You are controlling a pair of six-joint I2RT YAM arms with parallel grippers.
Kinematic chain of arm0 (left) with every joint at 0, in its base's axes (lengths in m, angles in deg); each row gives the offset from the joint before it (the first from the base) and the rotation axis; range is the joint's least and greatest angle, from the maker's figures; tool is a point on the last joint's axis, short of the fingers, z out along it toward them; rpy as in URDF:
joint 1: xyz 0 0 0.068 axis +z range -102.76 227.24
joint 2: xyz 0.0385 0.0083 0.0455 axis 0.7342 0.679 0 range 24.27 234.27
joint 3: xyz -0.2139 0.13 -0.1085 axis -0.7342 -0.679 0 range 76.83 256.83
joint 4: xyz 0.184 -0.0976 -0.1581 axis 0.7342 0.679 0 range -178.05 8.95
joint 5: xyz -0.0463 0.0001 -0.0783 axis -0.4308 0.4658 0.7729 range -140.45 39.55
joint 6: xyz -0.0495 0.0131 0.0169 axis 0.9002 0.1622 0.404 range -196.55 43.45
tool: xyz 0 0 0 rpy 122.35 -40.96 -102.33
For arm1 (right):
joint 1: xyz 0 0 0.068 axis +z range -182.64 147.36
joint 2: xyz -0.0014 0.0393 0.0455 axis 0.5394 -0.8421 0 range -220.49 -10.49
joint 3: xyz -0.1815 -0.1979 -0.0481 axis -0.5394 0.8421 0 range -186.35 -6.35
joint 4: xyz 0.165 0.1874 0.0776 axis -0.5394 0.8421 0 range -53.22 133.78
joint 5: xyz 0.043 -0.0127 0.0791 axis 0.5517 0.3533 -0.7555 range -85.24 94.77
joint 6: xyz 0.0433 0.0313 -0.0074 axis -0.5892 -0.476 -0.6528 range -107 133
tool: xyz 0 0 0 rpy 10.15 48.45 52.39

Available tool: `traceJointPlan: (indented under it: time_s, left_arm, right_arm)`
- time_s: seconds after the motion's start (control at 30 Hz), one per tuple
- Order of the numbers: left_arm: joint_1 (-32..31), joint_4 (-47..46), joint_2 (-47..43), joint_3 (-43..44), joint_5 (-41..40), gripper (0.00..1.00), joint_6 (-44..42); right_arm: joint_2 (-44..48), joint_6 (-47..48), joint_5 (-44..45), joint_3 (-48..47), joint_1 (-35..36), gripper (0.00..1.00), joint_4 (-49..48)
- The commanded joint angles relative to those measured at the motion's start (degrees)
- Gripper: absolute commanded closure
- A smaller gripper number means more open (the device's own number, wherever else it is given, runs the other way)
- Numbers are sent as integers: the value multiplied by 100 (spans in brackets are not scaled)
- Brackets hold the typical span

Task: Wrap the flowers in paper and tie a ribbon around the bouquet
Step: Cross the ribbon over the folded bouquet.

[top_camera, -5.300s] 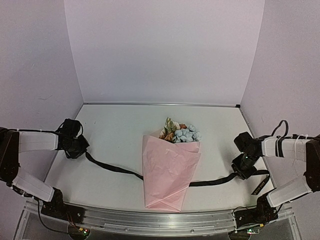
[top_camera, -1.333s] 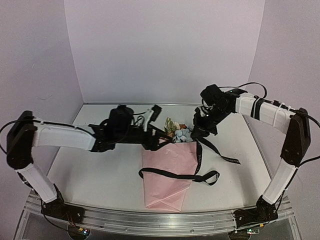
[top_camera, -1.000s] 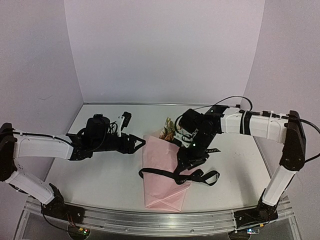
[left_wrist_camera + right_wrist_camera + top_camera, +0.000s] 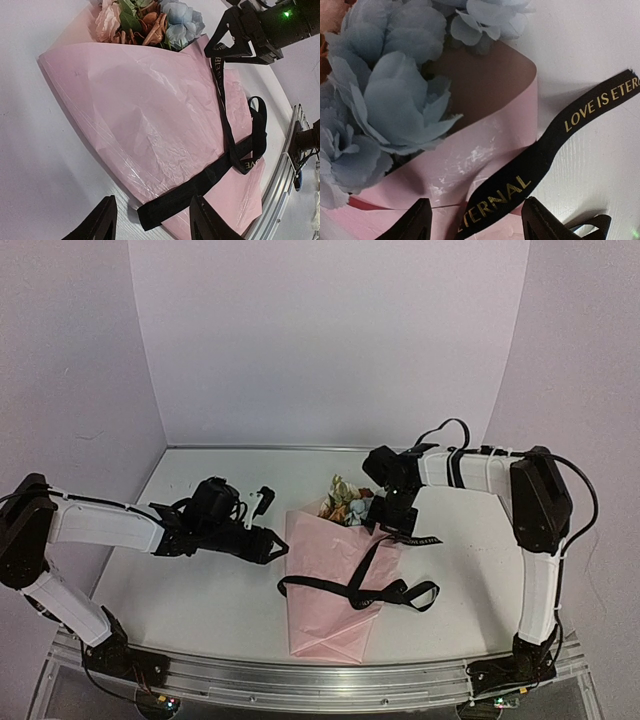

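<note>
**Left fingers [image 4: 272,543] and right fingers [image 4: 388,521] both spread; ribbon [image 4: 496,199] looped across the bouquet [image 4: 325,625]**

Spread apart, the left fingers sit low over the bench [image 4: 220,590], just beside the cone's left edge. In the left wrist view the ribbon's loose left end lies ahead of them, in line with the gap, and neither finger is seen touching it. The right fingers are spread too, at the wide end of the bouquet by the pale blue flowers [image 4: 352,502]. In the right wrist view the gold-lettered ribbon runs through their gap, over the rim of the pink paper [image 4: 150,125] and onto the bench. The gap is wider than the ribbon and no finger presses on it.

The bouquet lies flat at the middle of the bench, its point toward the arm bases and its flowers at the far end. The ribbon crosses its lower half as a dark band, crosses itself right of centre and leaves a loop on the bench off the right edge. One strand climbs the paper to the right fingers.

A second ago the right fingers were lower, over the middle of the cone's right side near the crossing. They are now at the far rim, with the strand drawn out up the paper. The left fingers have backed slightly from the cone's upper left corner. The band, the loop and the bouquet lie much as they did then. About five seconds ago the ribbon ran out flat to both sides of the cone, with an arm at each end.
</note>
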Motion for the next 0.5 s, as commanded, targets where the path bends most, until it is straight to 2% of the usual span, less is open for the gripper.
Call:
traceJointPlan:
  time_s: [0.0, 0.07, 0.33, 0.47]
  left_arm:
    - [-17, 58, -3, 201, 133, 50, -183]
    - [-24, 94, -7, 219, 180, 50, -241]
    - [-253, 509, 280, 506, 92, 54, -700]
    - [-450, 797, 581, 759, -39, 55, -961]
  right_arm:
    - [-122, -480, 181, -22, -85, 51, -358]
    - [-57, -529, 185, 136, -97, 58, -454]
    - [370, -393, 189, 483, -98, 97, -560]
    - [750, -176, 185, 610, -99, 100, -561]
